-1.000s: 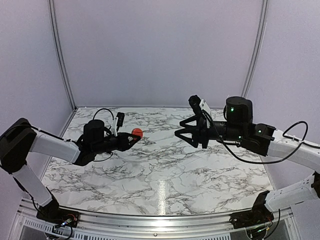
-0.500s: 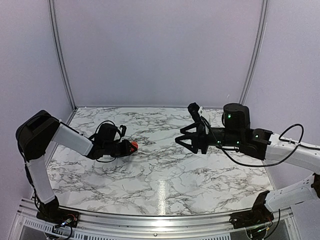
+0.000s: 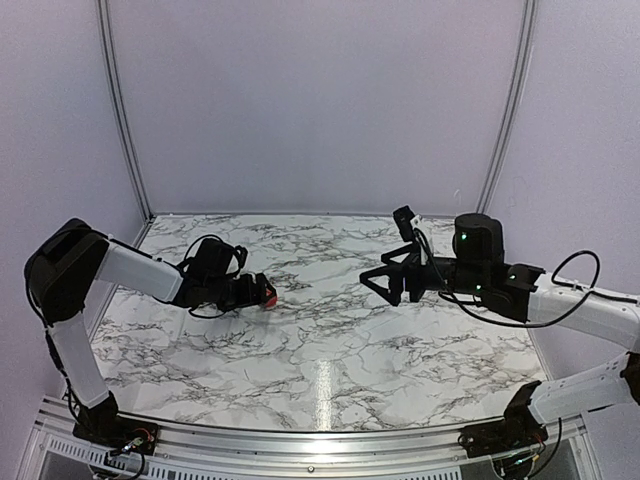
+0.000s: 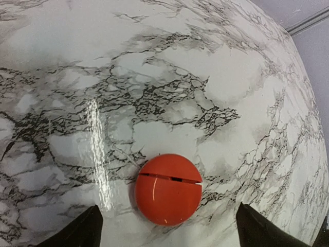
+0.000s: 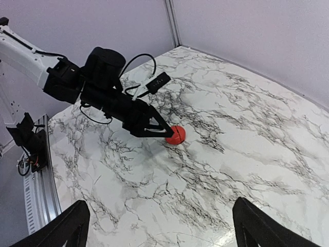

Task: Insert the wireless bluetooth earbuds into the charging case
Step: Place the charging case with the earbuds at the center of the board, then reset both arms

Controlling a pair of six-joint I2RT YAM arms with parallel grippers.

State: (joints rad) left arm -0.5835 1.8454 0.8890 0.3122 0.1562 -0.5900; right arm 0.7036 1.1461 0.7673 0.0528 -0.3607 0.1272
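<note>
While your left gripper [image 3: 258,293] stands wide open either side of the small red round plastic charging case [image 4: 168,189], touching nothing, a finger could clip it and skid it across the glossy marble-patterned table [image 4: 154,62]. Your right gripper [image 3: 385,283] hangs open and empty at centre-right overhead. Only the left wrist view shows the lid seam shut; no view shows earbuds.

A white table [image 3: 330,335] veined in grey and black marble pattern fills the floor of a small booth. Plain pale lilac walls [image 3: 320,100] close it in at the back and on both sides. A slim metal post [image 3: 120,110] rises at the far left corner, and another post [image 3: 507,110] at the far right. A ribbed aluminium rail [image 3: 300,442] runs along the near edge. Overhead light leaves a bright streak [image 3: 323,385] on the glossy top.
</note>
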